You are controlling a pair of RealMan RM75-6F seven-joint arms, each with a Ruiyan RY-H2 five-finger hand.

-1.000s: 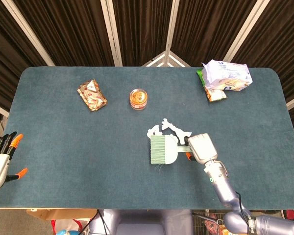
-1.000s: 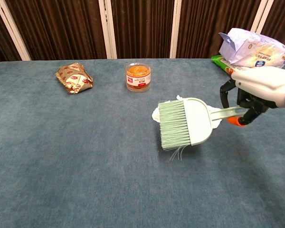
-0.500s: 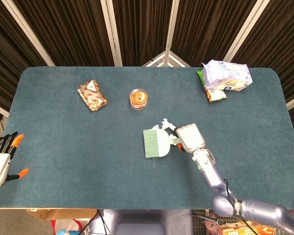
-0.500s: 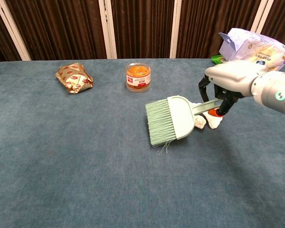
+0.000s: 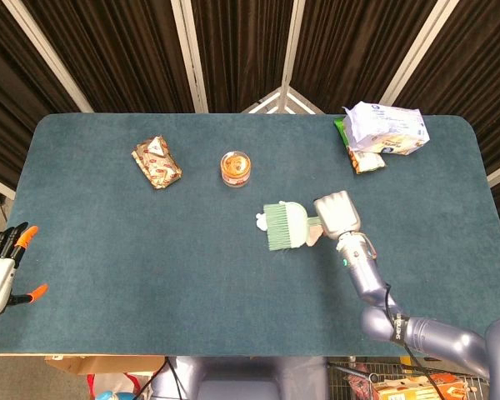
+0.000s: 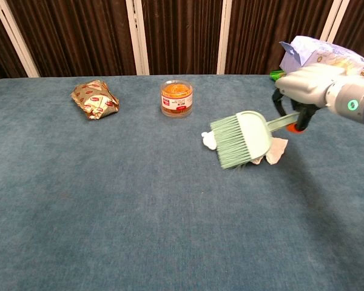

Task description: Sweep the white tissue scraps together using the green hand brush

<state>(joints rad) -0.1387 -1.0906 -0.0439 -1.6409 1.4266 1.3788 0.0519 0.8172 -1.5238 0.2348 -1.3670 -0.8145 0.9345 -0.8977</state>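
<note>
Right hand [image 6: 306, 85] grips the brush [image 6: 241, 138] by its handle; scraps [image 6: 275, 149] lie under and beside the bristles, nearly gathered, one bit [image 6: 208, 140] beyond them left to sweep in

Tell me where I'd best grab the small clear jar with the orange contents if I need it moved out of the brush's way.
Take the jar around its round side wall, below the lid, probably from the front edge of the table. It stands upright and alone, so fingers can wrap both sides. The left hand is free and open; the right hand holds the green hand brush.
</note>
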